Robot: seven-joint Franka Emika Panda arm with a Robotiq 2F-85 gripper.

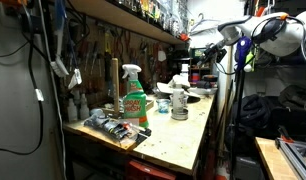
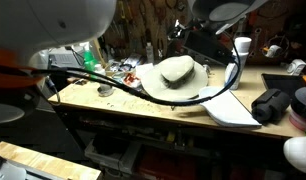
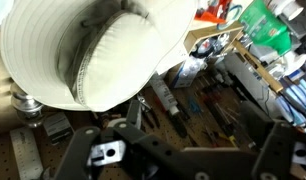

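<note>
A white brimmed hat [image 2: 178,72] lies on the wooden workbench [image 2: 133,103]. In the wrist view the hat [image 3: 103,50] fills the upper left, seen from close by. My gripper [image 3: 188,160] shows as dark links along the bottom of that view. Its fingers look spread apart with nothing between them, and it does not touch the hat. A green spray bottle [image 3: 265,30] stands beyond the hat. In an exterior view the white arm [image 1: 268,30] reaches in from the upper right above the bench.
A green spray bottle [image 1: 135,100] and loose tools [image 1: 113,127] stand on the bench's near end [image 1: 183,135]. A pegboard with hanging tools [image 3: 193,100] backs the bench. A white cup [image 2: 242,45] and black gear [image 2: 273,105] sit beside the hat.
</note>
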